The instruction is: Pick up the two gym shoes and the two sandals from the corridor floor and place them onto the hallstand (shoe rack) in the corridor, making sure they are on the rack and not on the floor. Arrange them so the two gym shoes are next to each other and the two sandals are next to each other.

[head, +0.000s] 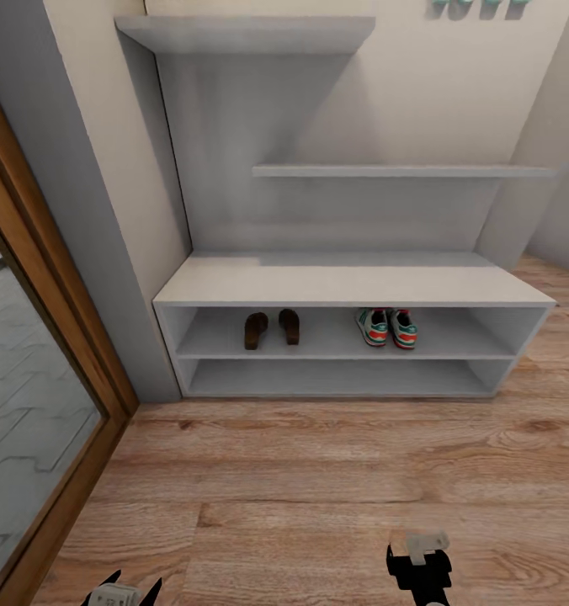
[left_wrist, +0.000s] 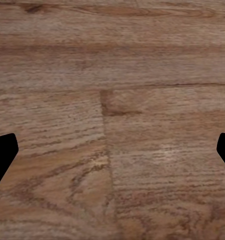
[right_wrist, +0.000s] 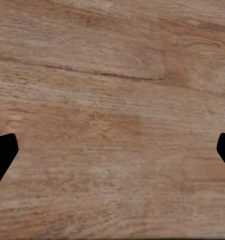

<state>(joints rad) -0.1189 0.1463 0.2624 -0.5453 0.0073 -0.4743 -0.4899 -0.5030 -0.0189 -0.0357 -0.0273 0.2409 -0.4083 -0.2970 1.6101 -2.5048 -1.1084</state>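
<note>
Both grippers sit low over the corridor floor [head: 318,471] in the head view, left gripper [head: 123,589] and right gripper [head: 419,560]. Sandals [head: 272,328] are paired toward the left end of the hallstand's [head: 343,282] upper shelf, gym shoes [head: 386,327] paired right of centre. Left wrist view: fingers [left_wrist: 2,155] spread wide over planks, nothing held. Right wrist view: fingers [right_wrist: 2,155] spread the same, empty.

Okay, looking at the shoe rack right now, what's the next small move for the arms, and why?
Probably none beyond keeping both arms back. The two sandals lie side by side on the hallstand's upper shelf, the two gym shoes side by side further along it, all off the corridor floor. The left gripper and right gripper are open over bare planks.
</note>
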